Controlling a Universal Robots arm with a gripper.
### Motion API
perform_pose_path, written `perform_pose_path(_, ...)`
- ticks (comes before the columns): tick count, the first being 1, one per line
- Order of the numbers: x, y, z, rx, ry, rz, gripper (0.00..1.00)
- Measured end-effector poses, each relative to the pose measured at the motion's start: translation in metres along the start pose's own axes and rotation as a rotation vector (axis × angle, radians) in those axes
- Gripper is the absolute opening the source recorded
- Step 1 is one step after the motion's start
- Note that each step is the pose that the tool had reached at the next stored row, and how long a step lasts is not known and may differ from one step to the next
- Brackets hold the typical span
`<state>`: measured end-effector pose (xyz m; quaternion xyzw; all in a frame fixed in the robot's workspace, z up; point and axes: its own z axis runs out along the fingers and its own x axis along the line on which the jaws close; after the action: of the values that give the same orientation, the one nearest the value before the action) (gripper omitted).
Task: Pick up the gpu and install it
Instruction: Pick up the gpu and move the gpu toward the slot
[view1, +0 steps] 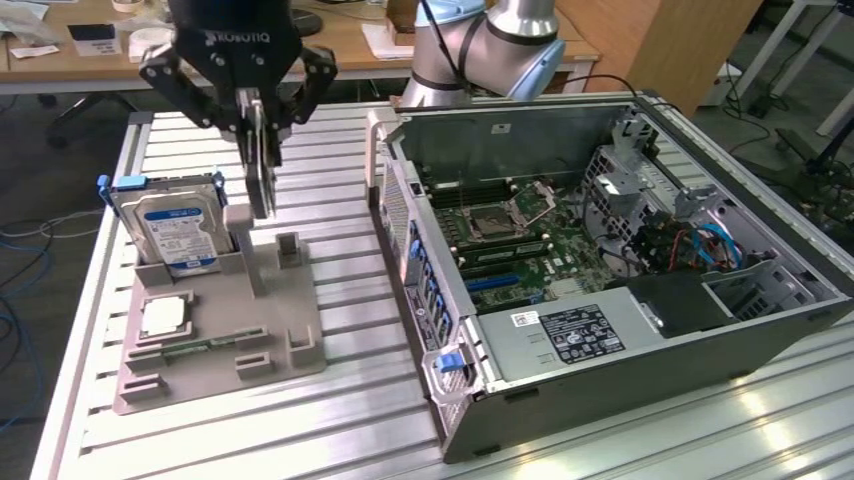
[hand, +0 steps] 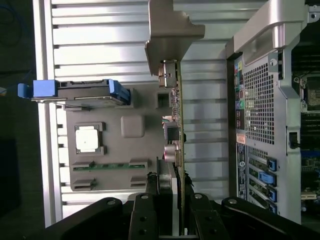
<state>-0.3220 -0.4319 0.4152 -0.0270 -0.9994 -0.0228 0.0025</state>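
My gripper is shut on the gpu, a thin dark card that hangs edge-on below the fingers, just above the grey holder tray. In the wrist view the gpu runs out from the gripper, with its small components on one face and its metal bracket at the far end. The card's lower edge hangs a little above the tray's upright slot post. The open computer case lies toward the exterior view's right, with its motherboard exposed.
A silver hard drive with a blue label stands in the tray beside the card, and a square processor chip and a memory stick lie lower on the tray. The case's rear panel is close by the card. A slatted metal table carries everything.
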Motion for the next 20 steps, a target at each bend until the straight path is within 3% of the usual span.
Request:
perform_pose_path(7,0.000,0.0011,-0.0232,0.0000,-0.0001,0.000,0.28)
perform_pose_path(14,-0.001,0.0012,-0.0239,0.0001,0.0001,0.000,0.28)
perform_pose_path(20,-0.021,0.0022,-0.0237,-0.0002,-0.0002,0.000,0.28)
